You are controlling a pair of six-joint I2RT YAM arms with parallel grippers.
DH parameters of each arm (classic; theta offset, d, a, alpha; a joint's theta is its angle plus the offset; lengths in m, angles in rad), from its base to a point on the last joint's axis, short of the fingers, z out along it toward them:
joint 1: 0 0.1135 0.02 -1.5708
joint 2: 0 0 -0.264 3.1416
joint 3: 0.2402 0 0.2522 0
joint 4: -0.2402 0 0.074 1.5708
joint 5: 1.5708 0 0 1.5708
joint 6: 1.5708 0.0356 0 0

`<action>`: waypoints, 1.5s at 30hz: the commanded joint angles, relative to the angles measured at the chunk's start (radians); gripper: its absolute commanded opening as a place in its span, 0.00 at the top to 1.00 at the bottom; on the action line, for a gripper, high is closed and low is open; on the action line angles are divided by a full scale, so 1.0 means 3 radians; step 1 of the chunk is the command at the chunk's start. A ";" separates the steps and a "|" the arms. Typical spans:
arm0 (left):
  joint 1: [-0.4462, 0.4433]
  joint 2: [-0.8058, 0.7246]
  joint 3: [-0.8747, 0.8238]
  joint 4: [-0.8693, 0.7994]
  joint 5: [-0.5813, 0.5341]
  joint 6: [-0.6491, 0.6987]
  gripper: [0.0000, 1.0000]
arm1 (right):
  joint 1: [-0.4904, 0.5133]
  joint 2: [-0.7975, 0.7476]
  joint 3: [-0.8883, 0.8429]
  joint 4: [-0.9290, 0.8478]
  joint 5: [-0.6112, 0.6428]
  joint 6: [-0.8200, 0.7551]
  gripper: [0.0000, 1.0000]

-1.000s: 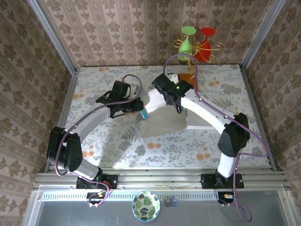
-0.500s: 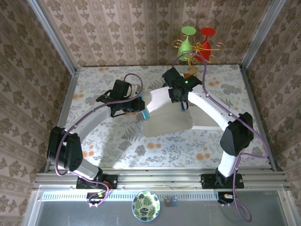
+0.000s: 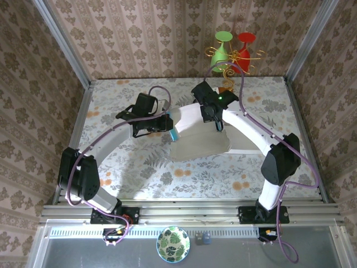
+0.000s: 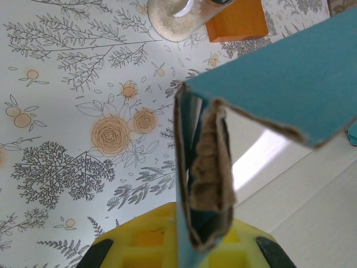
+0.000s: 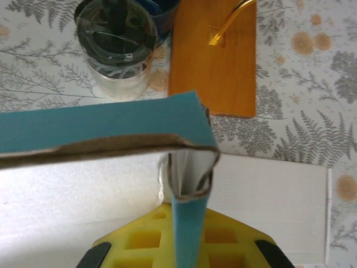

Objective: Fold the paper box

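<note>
At mid-desk (image 3: 122, 162), the paper box (image 3: 198, 142) sits between the arms. The left pincer (image 3: 165, 124) is clamped on a teal wall edge. The right pincer (image 3: 216, 121) has shifted to the right in the last second and pinches the adjoining corner, apparently standing that wall up. Folding looks underway, not finished.

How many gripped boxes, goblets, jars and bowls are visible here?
Paper box: 1
Goblets: 2, the green goblet and the red goblet
Jar: 1
Bowl: 1
Total: 5
</note>
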 commanded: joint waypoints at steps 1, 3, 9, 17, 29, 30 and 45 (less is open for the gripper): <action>0.0040 0.0042 0.0103 -0.0276 -0.0116 0.0022 1.00 | -0.0014 0.0136 0.0130 -0.0465 0.0782 0.0129 1.00; 0.0030 0.0052 0.0114 -0.0286 -0.0117 0.0029 1.00 | 0.0009 0.0193 0.0194 -0.0550 0.0856 0.0173 0.96; 0.0030 0.0047 0.0110 -0.0276 -0.0102 0.0030 1.00 | 0.0004 0.0228 0.0241 -0.0500 0.0791 0.0119 0.87; 0.0025 0.0042 0.0105 -0.0283 -0.0101 0.0033 1.00 | -0.0044 0.0219 0.0265 -0.0528 0.0735 0.0123 0.81; -0.0004 0.0095 0.0155 -0.0275 -0.0086 0.0025 1.00 | -0.0048 0.0192 0.0253 -0.0431 0.0569 0.0093 1.00; -0.0010 0.0100 0.0157 -0.0278 -0.0091 0.0018 1.00 | -0.0037 0.0202 0.0261 -0.0439 0.0584 0.0111 1.00; -0.0035 0.0241 -0.0011 -0.0385 -0.0455 0.0005 1.00 | 0.0184 0.0128 -0.0193 -0.0230 0.0243 0.0826 1.00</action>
